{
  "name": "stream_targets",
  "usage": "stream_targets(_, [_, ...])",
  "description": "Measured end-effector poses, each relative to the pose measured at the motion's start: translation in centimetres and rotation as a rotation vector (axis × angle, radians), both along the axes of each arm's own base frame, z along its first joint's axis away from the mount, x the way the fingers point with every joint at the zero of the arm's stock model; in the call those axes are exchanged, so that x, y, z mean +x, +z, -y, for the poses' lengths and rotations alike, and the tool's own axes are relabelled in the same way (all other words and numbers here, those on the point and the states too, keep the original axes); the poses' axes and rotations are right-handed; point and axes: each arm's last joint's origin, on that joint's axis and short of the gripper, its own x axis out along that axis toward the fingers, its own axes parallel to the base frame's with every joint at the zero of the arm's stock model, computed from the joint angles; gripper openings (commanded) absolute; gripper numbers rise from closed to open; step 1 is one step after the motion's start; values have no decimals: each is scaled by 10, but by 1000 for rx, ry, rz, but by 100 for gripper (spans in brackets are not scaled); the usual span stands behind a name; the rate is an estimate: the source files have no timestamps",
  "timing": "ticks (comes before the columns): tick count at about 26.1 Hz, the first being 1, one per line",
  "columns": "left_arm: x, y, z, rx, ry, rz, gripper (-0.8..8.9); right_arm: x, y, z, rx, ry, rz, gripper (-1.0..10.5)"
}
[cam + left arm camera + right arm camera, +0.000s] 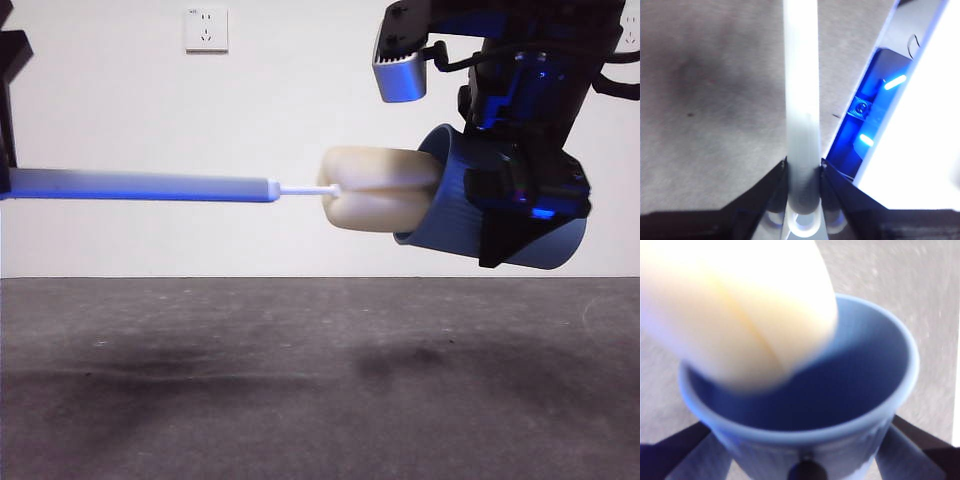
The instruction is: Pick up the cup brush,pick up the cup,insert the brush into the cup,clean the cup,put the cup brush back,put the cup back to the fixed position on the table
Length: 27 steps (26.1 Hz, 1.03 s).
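Note:
The cup brush (150, 186) is held level above the table (300, 380), its grey handle reaching in from the left. My left gripper (803, 172) is shut on the handle (802, 100). The cream-yellow sponge head (380, 190) is partly inside the mouth of the blue ribbed cup (460, 200). My right gripper (520, 215) is shut on the cup and holds it tilted on its side, mouth toward the brush, well above the table. In the right wrist view the sponge (740, 315) enters over the cup's rim (805, 435).
A white wall with a socket (206, 29) stands behind the table. The right arm's silver camera housing (400, 65) hangs above the cup. Shadows of the brush and the cup lie on the table.

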Motion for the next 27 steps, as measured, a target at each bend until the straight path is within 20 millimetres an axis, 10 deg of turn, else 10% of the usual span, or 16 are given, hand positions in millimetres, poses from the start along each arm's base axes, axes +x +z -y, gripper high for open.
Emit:
stream_targets(14, [9, -17, 30, 2, -66, -11, -9, -44, -10, -40, -126, 280, -8, -17])
stream_targets(27, [9, -21, 26, 96, -28, -14, -8, -43, -17, -39, -202, 247, -3, -17])
